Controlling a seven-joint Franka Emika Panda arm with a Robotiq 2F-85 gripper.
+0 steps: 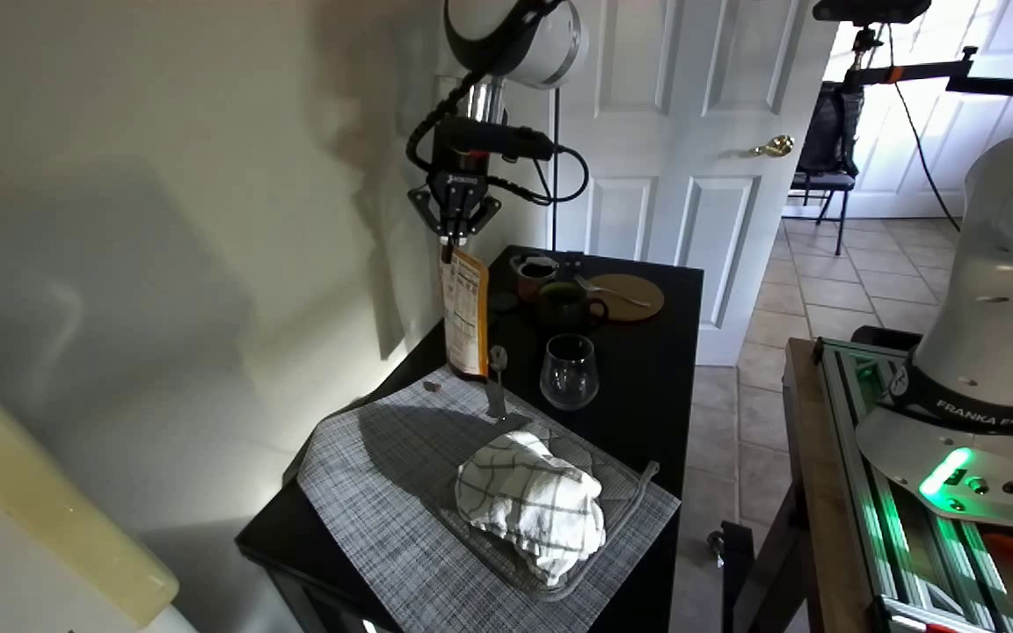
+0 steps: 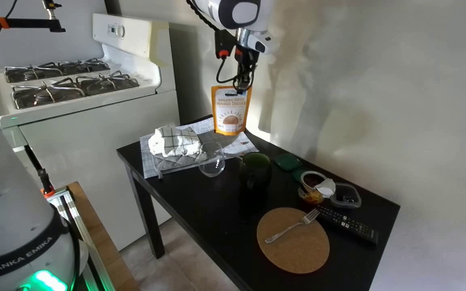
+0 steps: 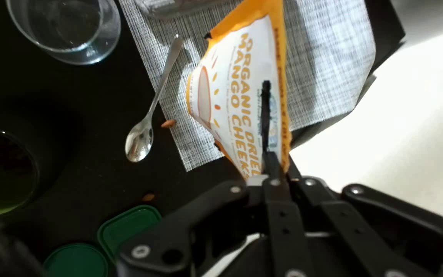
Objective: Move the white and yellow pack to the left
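Carrying looks to be the step in hand; the pack (image 2: 230, 113) seems lifted off the tabletop (image 2: 212, 202) and not yet set down; left, I take it, means toward the towel (image 1: 528, 497). The next move, as I judge it, calls for whatever sideways travel is wanted that way, high enough to miss the towel; then a slow lowering until the pack's base meets the mat (image 1: 383, 519), and only then a parting of the jaws; a soft pack like that could fold or tip over once let go, so I'd want it eased down.

As for where it sits, the jaws are pinched on the pack's top edge, nearer one corner than the middle; the rest of it hangs below them, close to upright in both exterior views, its printed front showing in the wrist view; its lower end looks to be over the mat, toward the wall (image 2: 399, 101); the glass (image 1: 569, 374) stands apart from it on the tabletop.
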